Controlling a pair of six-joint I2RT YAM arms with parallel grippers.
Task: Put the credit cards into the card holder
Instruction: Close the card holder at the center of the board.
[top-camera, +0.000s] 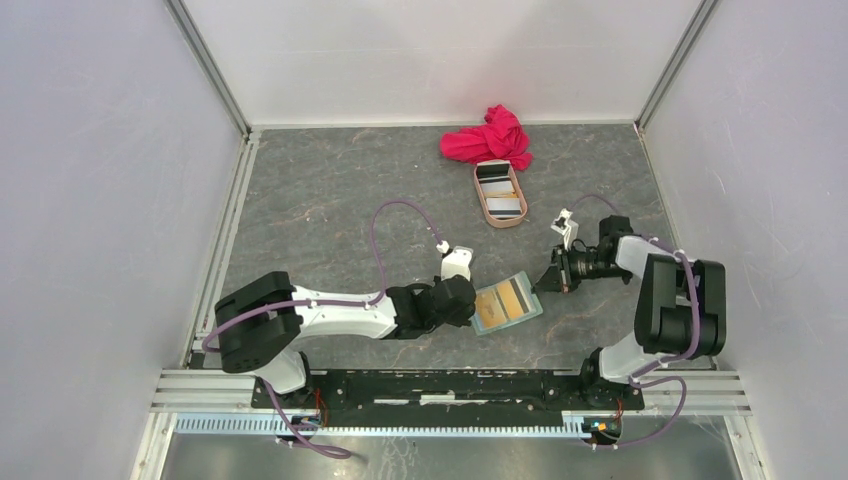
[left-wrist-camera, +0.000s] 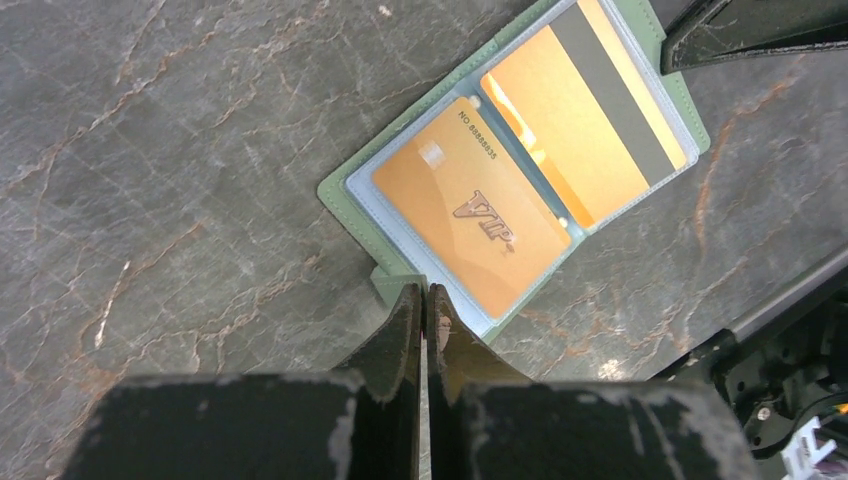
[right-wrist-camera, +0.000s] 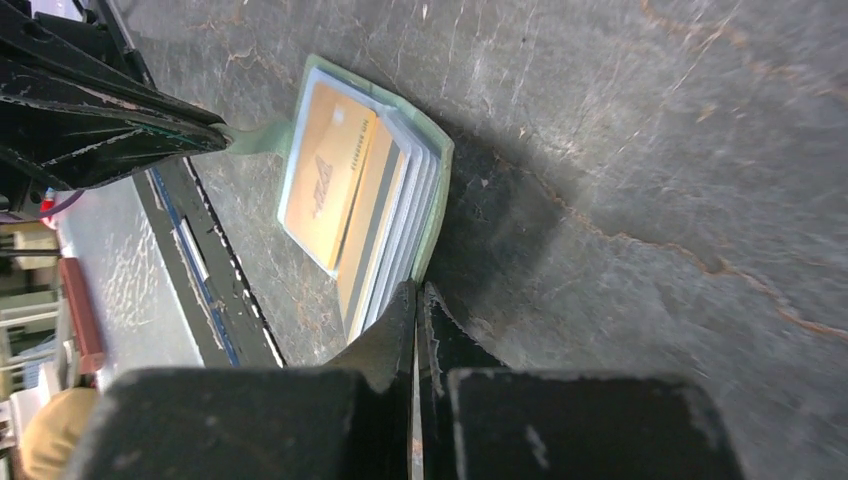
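The sage-green card holder (top-camera: 537, 309) lies open on the table between my arms. An orange-yellow VIP credit card (left-wrist-camera: 465, 215) sits in its near clear sleeve. A second orange card (left-wrist-camera: 590, 110), showing its grey stripe, sits in the far sleeve. My left gripper (left-wrist-camera: 426, 292) is shut on the holder's green snap tab (left-wrist-camera: 392, 285). My right gripper (right-wrist-camera: 416, 288) is shut, its tips touching the holder's opposite green edge (right-wrist-camera: 440, 190). Whether it pinches that edge I cannot tell. More white and grey credit cards (top-camera: 498, 190) with black stripes lie in the tray.
A pinkish-tan oval tray (top-camera: 484, 205) stands behind the holder toward the back. A red cloth (top-camera: 488, 138) lies bunched just behind the tray. The black rail (top-camera: 430, 385) with the arm bases runs along the near edge. White walls close the sides and back.
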